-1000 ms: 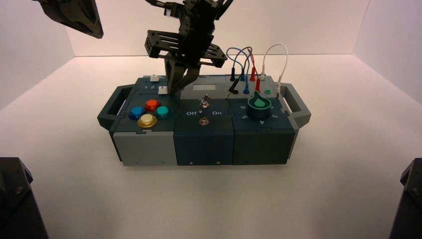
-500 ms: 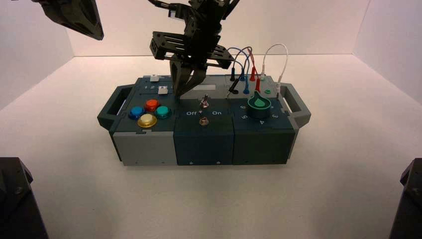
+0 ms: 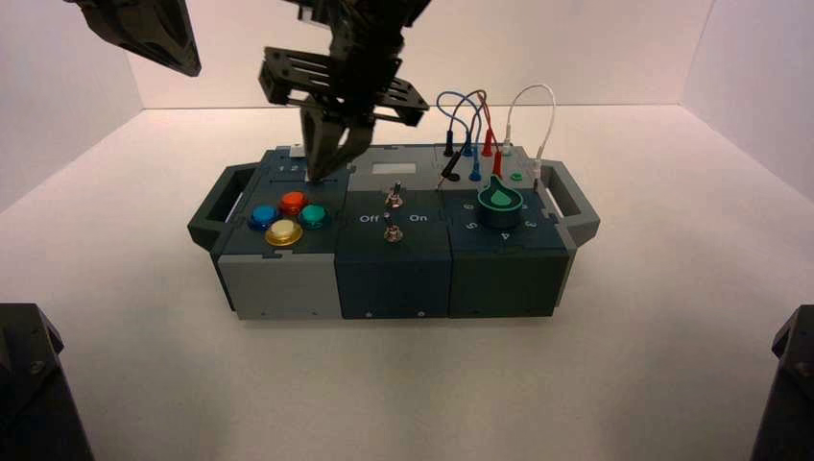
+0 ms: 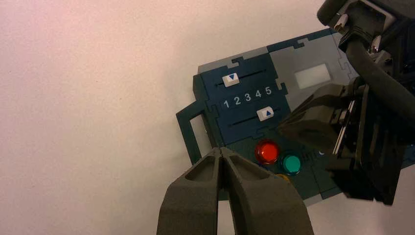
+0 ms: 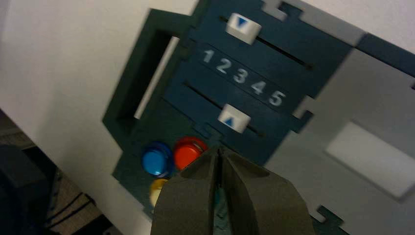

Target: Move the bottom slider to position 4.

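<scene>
In the high view the bottom slider is hidden behind the tips of the right gripper, and the printed number row there is too small to read. The left gripper is cut off at the upper left corner of that view, far from the dark teal and grey control box.

In the right wrist view, the bottom slider, a small pale grey-white square knob with a dark blue triangle mark, sits in its slot just below the white digits, roughly under the position 4. The twin white square knob sits on the upper slot, above the 2.

The right gripper has its fingers pressed together, holding nothing, tips just beside the bottom slider and the red round button; contact cannot be judged. The left gripper is likewise closed and empty.
</scene>
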